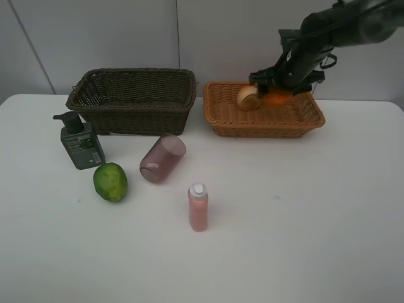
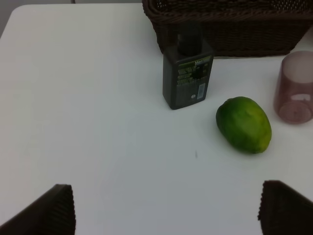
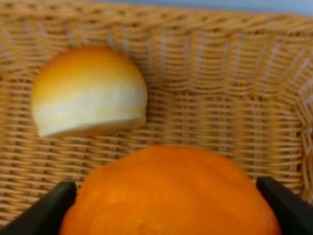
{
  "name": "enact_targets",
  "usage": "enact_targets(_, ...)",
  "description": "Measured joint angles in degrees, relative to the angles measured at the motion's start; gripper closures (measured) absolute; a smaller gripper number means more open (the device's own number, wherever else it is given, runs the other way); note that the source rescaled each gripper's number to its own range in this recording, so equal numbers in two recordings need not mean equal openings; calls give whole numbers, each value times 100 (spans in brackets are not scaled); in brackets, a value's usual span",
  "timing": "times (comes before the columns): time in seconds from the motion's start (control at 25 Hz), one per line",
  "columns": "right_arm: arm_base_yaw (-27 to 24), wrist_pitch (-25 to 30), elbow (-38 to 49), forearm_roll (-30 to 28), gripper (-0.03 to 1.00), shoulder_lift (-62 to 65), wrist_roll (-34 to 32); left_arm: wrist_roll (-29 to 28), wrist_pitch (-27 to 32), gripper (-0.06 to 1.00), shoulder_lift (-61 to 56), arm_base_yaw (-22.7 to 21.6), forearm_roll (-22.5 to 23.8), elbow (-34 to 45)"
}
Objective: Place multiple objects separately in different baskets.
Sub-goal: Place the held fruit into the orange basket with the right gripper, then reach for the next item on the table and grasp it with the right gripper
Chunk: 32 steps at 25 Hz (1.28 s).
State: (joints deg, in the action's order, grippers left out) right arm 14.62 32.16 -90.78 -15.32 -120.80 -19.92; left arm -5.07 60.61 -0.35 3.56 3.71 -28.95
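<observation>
One orange (image 3: 168, 191) in right gripper (image 3: 167, 208), within tan basket (image 3: 220, 110)

The white table (image 1: 303, 208) carries two wicker baskets side by side at its far side, close but apart: the deeper dark brown basket (image 1: 132, 117) on the left and the shallower tan basket (image 1: 265, 129) on the right. In front of the dark one a dark green pump bottle (image 1: 81, 144) stands upright, a green fruit (image 1: 110, 182) sits just beside it, and a translucent purple cup (image 1: 163, 158) lies on its side. A pink bottle (image 1: 198, 208) with a white cap stands upright nearer the front, apart from the rest.
</observation>
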Motion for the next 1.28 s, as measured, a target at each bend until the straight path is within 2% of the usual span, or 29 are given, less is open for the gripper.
enact_targets(0.36, 0, -361, 0, -26, 29, -302, 0, 0, 0, 0, 0, 0, 1, 0)
enact_targets(0.56, 0, -333, -11, -50, 14, -304, 0, 0, 0, 0, 0, 0, 1, 0)
enact_targets(0.72, 0, -127, -18, -55, 11, -291, 0, 0, 0, 0, 0, 0, 6, 0)
enact_targets(1.04, 28, 1103, -28, 124, 11, 283, 5, 0, 0, 0, 0, 0, 11, 0)
enact_targets(1.28, 415, 2210, -34, 203, 11, 992, 132, 0, 0, 0, 0, 0, 21, 0)
